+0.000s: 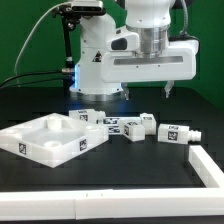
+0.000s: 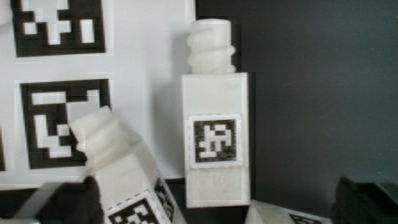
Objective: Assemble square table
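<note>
Black desk (image 1: 120,170) under a green backdrop carries every part, and a white bar (image 1: 100,205) fences its near edge and the exterior view's right. The slab (image 1: 48,140) lies flat, rim up, at the exterior view's left, with nothing fitted into its corner sockets. The legs (image 1: 110,125) lie on their sides in a loose row just beside it, running toward the exterior view's right.

The pincer (image 1: 147,92) hangs above that row with its fingers spread and nothing between them, well clear of the desk. In the wrist view one leg (image 2: 214,135) lies lengthwise in the gap, its threaded tip pointing away from the camera and its tag facing up. A second leg (image 2: 107,150) lies tilted close beside it, partly over the marker board (image 2: 134,40).

These legs look light, stiff and smooth, so they should lift easily but could twist or slip in a loose hold. The best grip is probably across the flat sides of the square body near mid-length, away from the threaded tip. The slab is bulkier and is better left where it lies. A straight descent looks right, though the tilted neighbour may crowd one finger.
</note>
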